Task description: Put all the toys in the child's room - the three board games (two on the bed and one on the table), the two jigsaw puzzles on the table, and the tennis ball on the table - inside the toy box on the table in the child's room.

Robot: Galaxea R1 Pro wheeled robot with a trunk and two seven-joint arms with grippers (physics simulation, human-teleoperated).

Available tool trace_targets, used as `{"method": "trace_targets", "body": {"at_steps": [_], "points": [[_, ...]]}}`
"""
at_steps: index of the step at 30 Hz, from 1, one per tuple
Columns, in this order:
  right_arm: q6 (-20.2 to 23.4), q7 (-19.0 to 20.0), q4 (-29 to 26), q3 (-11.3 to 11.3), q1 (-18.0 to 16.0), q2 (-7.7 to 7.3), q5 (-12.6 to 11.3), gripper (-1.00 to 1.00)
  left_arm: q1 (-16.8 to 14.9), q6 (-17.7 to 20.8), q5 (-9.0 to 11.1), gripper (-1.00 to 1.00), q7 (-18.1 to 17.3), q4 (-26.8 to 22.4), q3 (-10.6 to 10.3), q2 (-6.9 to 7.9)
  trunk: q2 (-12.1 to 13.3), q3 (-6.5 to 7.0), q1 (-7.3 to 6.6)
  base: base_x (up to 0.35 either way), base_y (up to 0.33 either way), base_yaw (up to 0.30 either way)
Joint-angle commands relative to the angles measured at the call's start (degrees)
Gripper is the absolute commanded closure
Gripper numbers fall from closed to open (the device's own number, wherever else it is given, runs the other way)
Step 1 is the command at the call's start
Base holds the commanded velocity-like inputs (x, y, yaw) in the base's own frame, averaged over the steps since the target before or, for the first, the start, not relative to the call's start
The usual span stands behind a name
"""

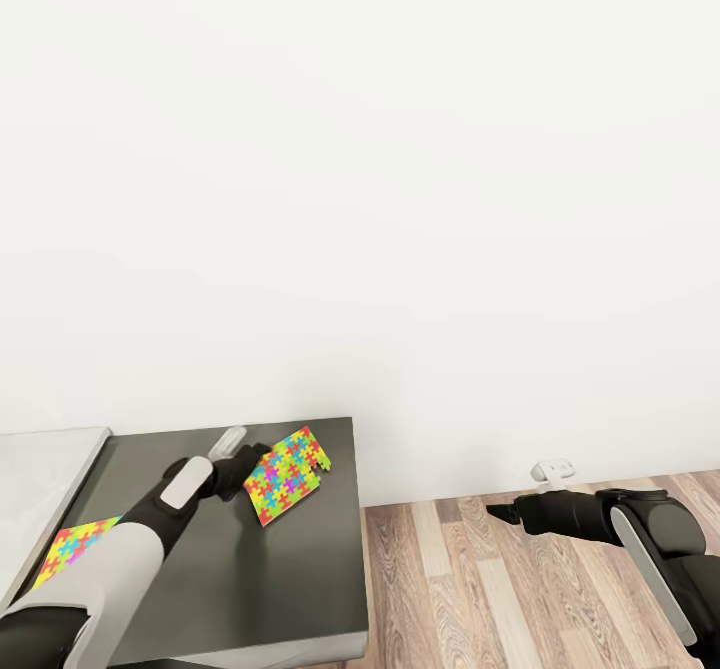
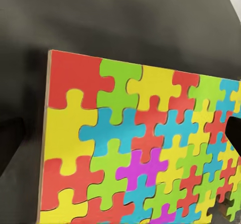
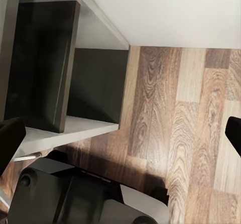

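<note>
Left hand (image 1: 243,464) is open at a jigsaw puzzle (image 1: 288,473) near the table's (image 1: 300,589) far-right edge; right hand (image 1: 503,514) hangs released over open floor (image 1: 480,589).

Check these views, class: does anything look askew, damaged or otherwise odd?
Yes. The jigsaw puzzle at the left gripper sits tilted, one edge raised off the dark grey tabletop, and has gaps in its far edge. The second puzzle lies flat.

Head camera: high, facing white wall, down over dark desk top (image 1: 250,569). Left wrist: hard up against jigsaw puzzle (image 2: 135,148), shared with head view (image 1: 287,474). Right wrist: aimed at wood floor (image 3: 191,123).
</note>
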Motion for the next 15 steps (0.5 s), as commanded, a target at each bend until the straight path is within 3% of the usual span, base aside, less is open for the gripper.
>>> {"method": "trace_targets", "body": {"at_steps": [1,15], "points": [[0.3,0.0,0.0,0.0,-0.1,-0.03,-0.1,-1.0,0.0,0.2,0.1,-1.0,0.7,-0.2,-0.3,0.25,-0.1,-0.12,0.04,0.0,0.0,0.0],[0.3,0.1,-0.2,0.0,0.0,-0.03,-0.1,-1.0,-1.1,0.3,0.2,-1.0,0.7,-0.3,-0.4,0.84,-0.1,-0.12,0.04,0.0,0.0,-0.001]]}}
